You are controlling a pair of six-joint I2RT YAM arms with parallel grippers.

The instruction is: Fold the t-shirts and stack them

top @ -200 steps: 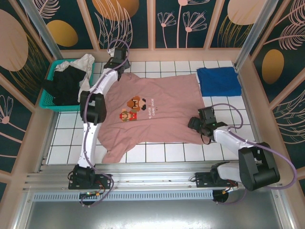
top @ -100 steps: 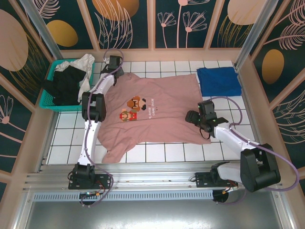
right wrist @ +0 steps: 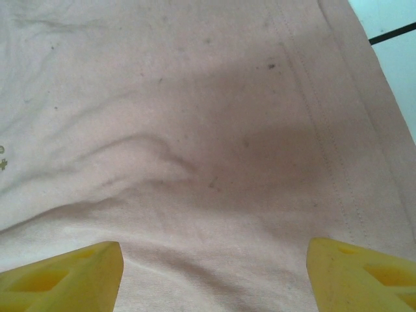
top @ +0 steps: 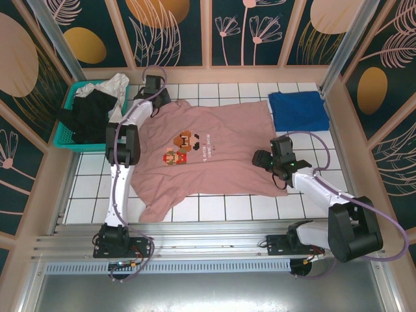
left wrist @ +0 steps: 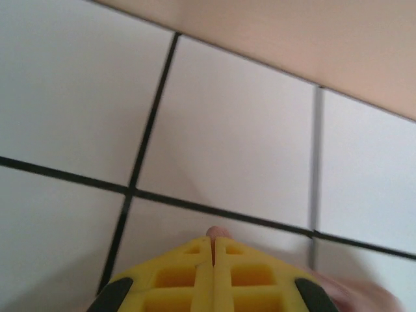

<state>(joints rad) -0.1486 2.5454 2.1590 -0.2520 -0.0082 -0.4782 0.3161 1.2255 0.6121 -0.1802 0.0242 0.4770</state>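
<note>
From above, the pink t-shirt [top: 214, 156] lies spread across the tiles [top: 214, 208]. Close up, the left gripper [left wrist: 213, 240] pinches a barely visible pink sliver; the right gripper [right wrist: 211, 252] gapes over its hem.

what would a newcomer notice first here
A pink t-shirt with a pixel-art print lies spread flat across the middle of the tiled table. A folded blue t-shirt sits at the far right corner, and a teal basket of black and white clothes at the far left. The left gripper pinches the shirt's far left corner; the right gripper hangs open over its right edge.
</note>
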